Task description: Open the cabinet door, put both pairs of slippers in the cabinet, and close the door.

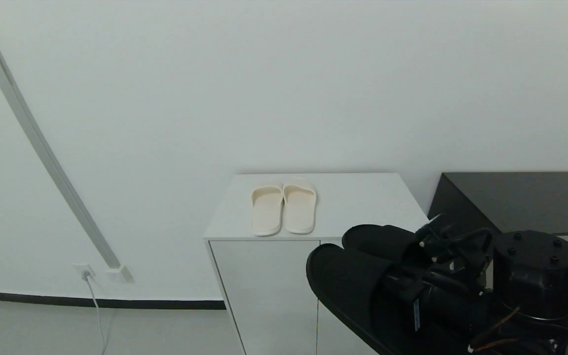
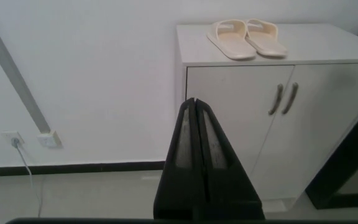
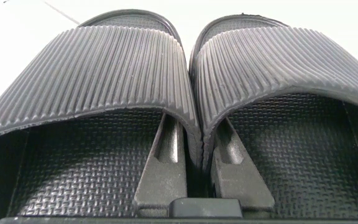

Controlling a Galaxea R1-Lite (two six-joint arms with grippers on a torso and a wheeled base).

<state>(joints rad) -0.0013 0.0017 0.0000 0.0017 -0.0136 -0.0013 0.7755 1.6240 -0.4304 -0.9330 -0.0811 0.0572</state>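
Observation:
A pair of cream slippers (image 1: 284,208) (image 2: 247,38) lies side by side on top of the white cabinet (image 1: 363,197) (image 2: 229,106). Both cabinet doors are closed, with two handles (image 2: 283,98) at the centre seam. My right gripper (image 1: 424,268) (image 3: 194,134) is raised in front of the cabinet's right half. It is shut on a pair of black slippers (image 1: 358,276) (image 3: 135,68), with one finger under each ribbed strap, pinching the inner edges together. My left gripper (image 2: 195,109) is shut with nothing in it. It hangs low, some way in front of the left door.
A dark-topped unit (image 1: 520,197) stands against the cabinet's right side. On the wall to the left are a socket with a white cable (image 1: 84,271) (image 2: 14,140) and a slanted grey conduit (image 1: 42,148). Bare floor lies to the left of the cabinet.

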